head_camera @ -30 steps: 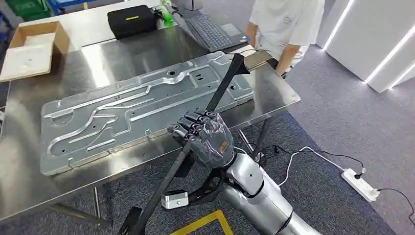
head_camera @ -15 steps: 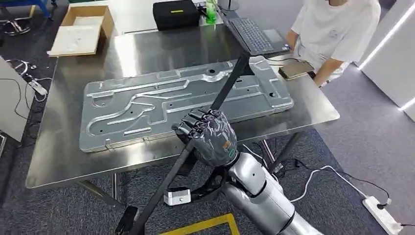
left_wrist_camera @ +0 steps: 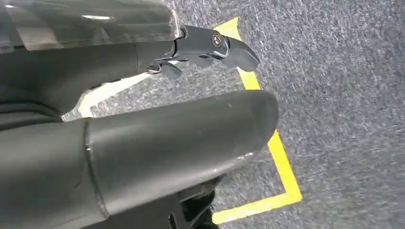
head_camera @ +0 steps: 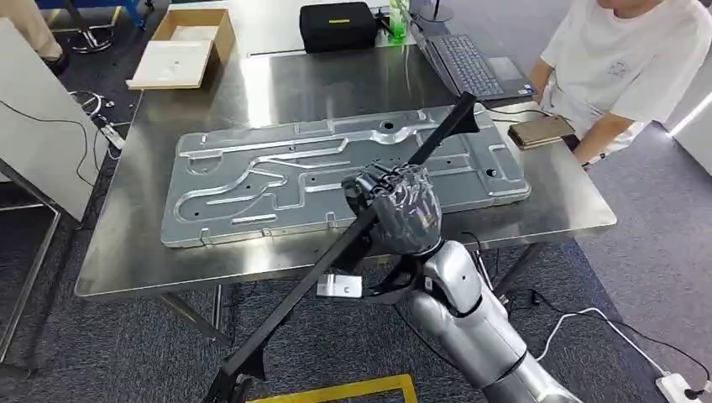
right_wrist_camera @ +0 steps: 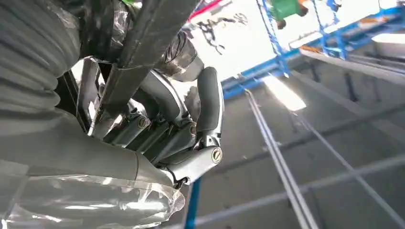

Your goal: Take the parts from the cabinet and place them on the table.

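Right hand (head_camera: 401,208), now farther over table (head_camera: 117,252), around black bar (head_camera: 336,256).

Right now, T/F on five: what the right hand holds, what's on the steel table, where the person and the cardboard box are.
1. The right hand grips a long black bar. True.
2. The large stamped grey metal panel lies flat on the steel table. True.
3. The long black bar lies flat on the panel. False: it is held tilted, its far end over the panel and its near end up off the floor.
4. The person in a white shirt stands at the table's left end. False: they are at its far right corner, by the open laptop.
5. The open cardboard box sits on the panel. False: it is on a surface beyond the table.
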### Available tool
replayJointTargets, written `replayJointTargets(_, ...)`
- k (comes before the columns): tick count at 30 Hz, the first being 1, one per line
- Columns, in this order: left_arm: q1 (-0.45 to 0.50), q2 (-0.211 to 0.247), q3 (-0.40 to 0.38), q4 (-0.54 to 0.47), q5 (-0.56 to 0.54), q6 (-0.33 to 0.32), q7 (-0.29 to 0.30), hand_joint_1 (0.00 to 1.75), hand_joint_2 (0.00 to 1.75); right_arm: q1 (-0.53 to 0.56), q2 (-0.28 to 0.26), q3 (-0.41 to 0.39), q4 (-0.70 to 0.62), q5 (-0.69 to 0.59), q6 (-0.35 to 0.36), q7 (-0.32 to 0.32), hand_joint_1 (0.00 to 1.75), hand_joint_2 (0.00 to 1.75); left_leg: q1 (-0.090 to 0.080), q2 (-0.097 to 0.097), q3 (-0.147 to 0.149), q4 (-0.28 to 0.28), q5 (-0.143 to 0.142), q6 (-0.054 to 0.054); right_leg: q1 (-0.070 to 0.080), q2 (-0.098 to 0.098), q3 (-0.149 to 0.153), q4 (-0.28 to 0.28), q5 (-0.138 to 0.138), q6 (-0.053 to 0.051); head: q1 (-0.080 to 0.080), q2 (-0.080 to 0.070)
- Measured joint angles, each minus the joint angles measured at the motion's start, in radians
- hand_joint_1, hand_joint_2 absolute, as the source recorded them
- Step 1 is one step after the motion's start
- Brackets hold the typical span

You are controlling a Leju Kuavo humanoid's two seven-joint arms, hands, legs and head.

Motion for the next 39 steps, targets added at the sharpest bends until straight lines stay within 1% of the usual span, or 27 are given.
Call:
replayJointTargets(1,0.002,-0.001,0.000,0.000,0.000,-0.002,0.000,0.00,0.00,0.000,-0.008,-0.018,0.010,-0.003,0.001,-0.003,1.75,1.75,0.002,0.002,-0.024,0.052,-0.012,-0.005,0.000,-0.006,-0.001,0.001,0.000,0.000,-0.001,0.000)
replayJointTargets(2,0.005,0.000,0.000,0.000,0.000,-0.003,0.000,0.00,0.00,-0.001,-0.014,-0.031,0.019,-0.006,0.001,-0.004,1.75,1.75,0.005,0.005,-0.023,0.053,-0.001,-0.007,-0.001,-0.011,-0.002,0.002,-0.001,0.000,-0.001,0.000)
replayJointTargets(3,0.007,0.000,0.000,0.000,0.000,-0.003,0.000,0.00,0.00,-0.004,-0.019,-0.043,0.029,-0.006,0.002,-0.005,1.75,1.75,0.008,0.008,-0.001,0.012,0.030,-0.010,-0.001,-0.014,-0.002,0.003,-0.002,0.002,-0.001,0.000)
replayJointTargets(5,0.005,0.000,0.000,0.000,-0.001,-0.003,0.000,0.00,0.00,-0.015,-0.032,-0.069,0.050,-0.007,0.006,-0.008,1.75,1.75,0.011,0.014,0.095,-0.163,0.115,-0.009,-0.003,-0.018,-0.001,0.013,-0.008,0.011,-0.001,0.000)
replayJointTargets(6,0.004,0.000,0.000,0.000,-0.001,-0.003,0.000,0.00,0.00,-0.023,-0.038,-0.080,0.059,-0.006,0.008,-0.010,1.75,1.75,0.011,0.022,0.123,-0.226,0.111,-0.004,-0.004,-0.020,-0.004,0.019,-0.012,0.017,0.000,0.000)
replayJointTargets(10,0.006,0.000,0.000,0.000,-0.002,-0.006,0.000,0.00,0.00,-0.046,-0.061,-0.107,0.101,0.008,0.017,-0.018,1.75,1.75,-0.001,0.014,0.122,-0.229,0.114,0.020,0.000,-0.024,-0.010,0.020,-0.007,0.039,0.000,0.000)
replayJointTargets(12,0.005,-0.002,0.000,0.000,-0.002,-0.006,0.000,0.00,0.00,-0.050,-0.070,-0.115,0.111,0.013,0.017,-0.021,1.75,1.75,0.006,0.014,0.125,-0.242,0.124,0.036,-0.005,-0.016,-0.016,0.038,-0.024,0.051,0.000,0.000)
replayJointTargets(13,0.003,-0.002,0.000,0.000,-0.002,-0.006,0.000,0.00,0.00,-0.053,-0.074,-0.121,0.114,0.023,0.016,-0.021,1.75,1.75,0.006,0.014,0.124,-0.243,0.125,0.042,-0.005,-0.012,-0.038,0.083,-0.057,0.053,0.000,0.000)
replayJointTargets(15,0.003,-0.002,0.000,0.000,-0.003,-0.006,0.000,0.00,0.00,-0.055,-0.082,-0.125,0.125,0.040,0.015,-0.021,1.75,1.75,0.004,0.014,0.123,-0.243,0.124,0.046,-0.005,-0.008,-0.112,0.239,-0.132,0.058,0.000,0.000)
replayJointTargets(16,0.004,-0.002,0.000,0.000,-0.005,-0.006,0.001,0.00,0.00,-0.053,-0.084,-0.125,0.133,0.053,0.014,-0.025,1.75,1.75,0.004,0.013,0.122,-0.242,0.124,0.046,-0.005,-0.007,-0.147,0.308,-0.151,0.059,0.000,0.000)
replayJointTargets(17,0.005,-0.002,0.000,0.000,-0.005,-0.006,0.002,0.00,0.00,-0.052,-0.088,-0.125,0.138,0.065,0.013,-0.027,1.75,1.75,0.004,0.011,0.122,-0.242,0.124,0.046,-0.005,-0.007,-0.160,0.329,-0.146,0.059,0.000,0.000)
replayJointTargets(18,0.005,-0.002,0.000,0.000,-0.006,-0.006,0.002,0.00,0.00,-0.052,-0.090,-0.125,0.143,0.077,0.011,-0.027,1.75,1.75,0.004,0.008,0.123,-0.241,0.124,0.046,-0.005,-0.007,-0.151,0.303,-0.117,0.059,0.000,0.000)
replayJointTargets(19,0.005,-0.002,0.000,0.000,-0.006,-0.006,0.002,0.00,0.00,-0.053,-0.090,-0.125,0.146,0.090,0.008,-0.027,1.75,1.75,0.004,-0.009,0.123,-0.240,0.124,0.046,-0.007,-0.005,-0.123,0.242,-0.077,0.057,0.000,0.000)
replayJointTargets(20,0.004,-0.002,0.000,0.000,-0.007,-0.006,0.002,0.00,0.00,-0.053,-0.091,-0.125,0.150,0.104,0.003,-0.026,1.75,1.75,0.004,-0.012,0.124,-0.239,0.123,0.044,-0.008,0.002,-0.080,0.156,-0.031,0.054,0.000,0.000)
replayJointTargets(21,0.003,-0.003,0.000,0.000,-0.008,-0.006,0.002,0.00,0.00,-0.054,-0.094,-0.126,0.153,0.112,0.002,-0.024,1.75,1.75,0.004,-0.020,0.124,-0.238,0.123,0.042,-0.010,0.025,-0.040,0.073,0.007,0.050,0.000,0.000)
replayJointTargets(22,0.003,-0.005,0.000,0.000,-0.009,-0.006,0.002,0.00,0.00,-0.055,-0.095,-0.126,0.156,0.115,0.000,-0.023,1.75,1.75,-0.001,-0.025,0.118,-0.237,0.124,0.035,-0.010,0.064,-0.020,0.038,-0.007,0.044,0.000,0.000)
replayJointTargets(24,0.001,-0.005,0.000,0.000,-0.010,-0.006,0.001,0.00,0.00,-0.053,-0.095,-0.126,0.161,0.116,0.000,-0.019,1.75,1.75,0.004,-0.037,0.113,-0.237,0.129,0.022,-0.005,0.048,-0.024,0.027,-0.006,0.045,0.000,0.000)
replayJointTargets(26,0.007,-0.005,0.000,0.000,-0.011,-0.006,0.001,0.00,0.00,-0.055,-0.095,-0.126,0.164,0.116,0.000,-0.015,1.75,1.75,0.004,-0.047,0.113,-0.243,0.133,0.007,-0.004,0.038,-0.022,0.023,-0.003,0.033,0.000,0.000)
replayJointTargets(27,0.008,-0.003,0.000,0.000,-0.012,-0.005,0.002,0.00,0.00,-0.055,-0.095,-0.126,0.164,0.116,0.000,-0.015,1.75,1.75,0.008,-0.038,0.108,-0.234,0.123,0.005,-0.013,0.028,-0.017,0.013,0.003,0.024,-0.001,0.000)
replayJointTargets(29,0.006,-0.003,0.000,0.000,-0.013,-0.005,0.001,0.00,0.00,-0.056,-0.095,-0.126,0.164,0.115,0.000,-0.015,1.75,1.75,0.005,-0.004,0.068,-0.140,0.060,-0.001,-0.010,0.020,-0.016,0.010,0.006,0.011,-0.001,0.000)
replayJointTargets(31,0.007,-0.003,0.000,0.000,-0.015,-0.005,0.001,0.00,0.00,-0.055,-0.095,-0.126,0.166,0.115,0.000,-0.015,1.75,1.75,0.006,0.001,-0.004,0.021,-0.009,-0.007,-0.006,0.013,-0.017,0.011,0.004,0.009,-0.001,0.000)
replayJointTargets(32,0.009,-0.003,0.000,0.000,-0.016,-0.005,0.002,0.00,0.00,-0.053,-0.095,-0.126,0.168,0.115,0.000,-0.015,1.75,1.75,0.006,0.002,-0.024,0.067,-0.018,-0.009,-0.005,0.010,-0.017,0.012,0.004,0.008,-0.001,0.000)
replayJointTargets(33,0.010,-0.003,0.000,0.000,-0.016,-0.005,0.002,0.00,0.00,-0.051,-0.095,-0.126,0.169,0.115,0.000,-0.014,1.75,1.75,0.006,0.003,-0.021,0.061,-0.003,-0.008,-0.004,0.008,-0.017,0.014,0.004,0.008,-0.001,0.000)
replayJointTargets(34,0.011,-0.003,0.000,0.000,-0.016,-0.005,0.002,0.00,0.00,-0.051,-0.095,-0.126,0.169,0.115,0.000,-0.015,1.75,1.75,0.006,0.004,0.005,0.011,0.032,-0.006,-0.004,0.007,-0.017,0.017,0.002,0.008,-0.001,0.000)
replayJointTargets(36,0.010,-0.003,0.000,0.000,-0.017,-0.005,0.002,0.00,0.00,-0.052,-0.095,-0.126,0.169,0.115,-0.001,-0.014,1.75,1.75,0.006,0.007,0.092,-0.157,0.112,0.002,-0.003,0.007,-0.016,0.022,-0.001,0.012,-0.001,0.000)
replayJointTargets(37,0.009,-0.003,0.000,0.000,-0.019,-0.005,0.002,0.00,0.00,-0.052,-0.095,-0.126,0.169,0.115,-0.001,-0.014,1.75,1.75,0.004,0.010,0.118,-0.220,0.115,0.010,-0.002,0.006,-0.017,0.023,-0.002,0.014,-0.001,0.000)
replayJointTargets(39,0.007,-0.003,0.000,0.000,-0.019,-0.005,0.001,0.00,0.00,-0.051,-0.095,-0.127,0.169,0.116,-0.001,-0.014,1.75,1.75,-0.003,0.008,0.126,-0.233,0.113,0.015,0.002,0.006,-0.023,0.025,0.000,0.025,-0.001,0.000)
